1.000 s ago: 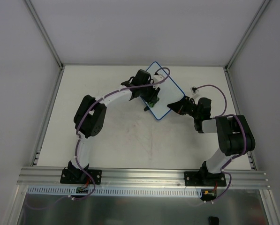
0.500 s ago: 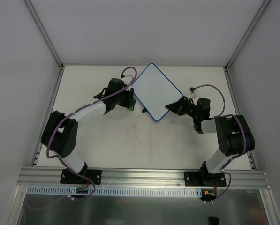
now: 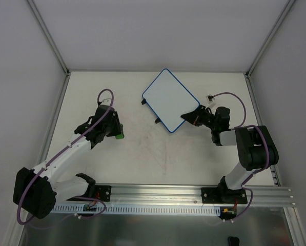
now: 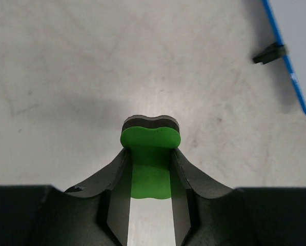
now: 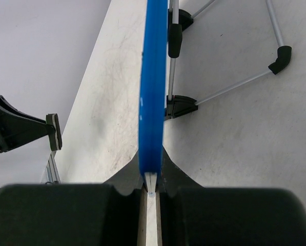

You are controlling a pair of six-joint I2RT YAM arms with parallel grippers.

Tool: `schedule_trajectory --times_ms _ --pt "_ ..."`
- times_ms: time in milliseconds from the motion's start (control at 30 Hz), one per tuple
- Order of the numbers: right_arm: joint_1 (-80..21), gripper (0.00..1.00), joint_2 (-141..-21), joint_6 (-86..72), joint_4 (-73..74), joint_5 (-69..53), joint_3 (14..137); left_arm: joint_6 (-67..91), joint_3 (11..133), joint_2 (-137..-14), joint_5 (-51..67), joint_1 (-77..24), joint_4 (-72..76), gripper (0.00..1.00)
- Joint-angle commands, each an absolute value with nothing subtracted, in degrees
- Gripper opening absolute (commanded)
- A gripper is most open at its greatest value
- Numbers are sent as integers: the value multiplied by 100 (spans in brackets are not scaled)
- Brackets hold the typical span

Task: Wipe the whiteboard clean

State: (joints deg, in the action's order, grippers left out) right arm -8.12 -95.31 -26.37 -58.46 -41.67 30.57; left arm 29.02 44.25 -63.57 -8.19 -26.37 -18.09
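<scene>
- Whiteboard (image 3: 169, 97) shows a plain white face with no marks visible from above, so the wiping step looks done or close to it.
- Left gripper (image 3: 116, 131) hovers over the table (image 3: 142, 159) at the left, well apart from the board, its jaws pinching the green eraser (image 4: 150, 137).
- Two black clips (image 3: 157, 121) sit on the board's left-facing edge, toward the eraser.
- The board sits at centre-rear, turned at an angle; it is raised on a stand.
- Right gripper (image 3: 190, 117) has its jaws pressed on the board's blue frame (image 5: 151, 77) at the near right corner, steadying it.
- Judged next: if any faint mark remains, the eraser must go back onto the face while the right grip holds; otherwise the eraser is to be set down and the corner let go.
</scene>
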Motion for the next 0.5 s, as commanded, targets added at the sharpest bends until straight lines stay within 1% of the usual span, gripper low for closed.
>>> schedule_trajectory --times_ms 0,33,67,133,200,267,400,467 --pt "-870 0 -9343 -2654 -6829 -4482 3155 4039 4298 -5951 -1607 -2487 -2933 0" --pt "-879 0 -9334 -2663 -6847 -4482 3155 4252 4159 -5846 -1913 -2487 -3040 0" --pt "-870 0 -9343 -2663 -6855 -4491 3155 4445 4105 -5819 -1959 -2470 -3154 0" --pt "-879 0 -9369 -2681 -6864 -4483 3155 4929 4008 -5836 -1943 -2330 -3366 0" --pt "-879 0 -9360 -2681 -6873 -4483 3147 5097 3885 -5976 -1636 -2198 -3384 0" --pt "-888 0 -9334 -2672 -6873 -4465 3129 5229 3885 -6379 -1277 -2171 -3393 0" --pt "-879 0 -9255 -2663 -6864 -4491 3111 5072 4086 -7397 -968 -2162 -3428 0" --pt "-870 0 -9220 -2663 -6855 -4483 3103 5036 4166 -7645 -862 -2153 -3428 0"
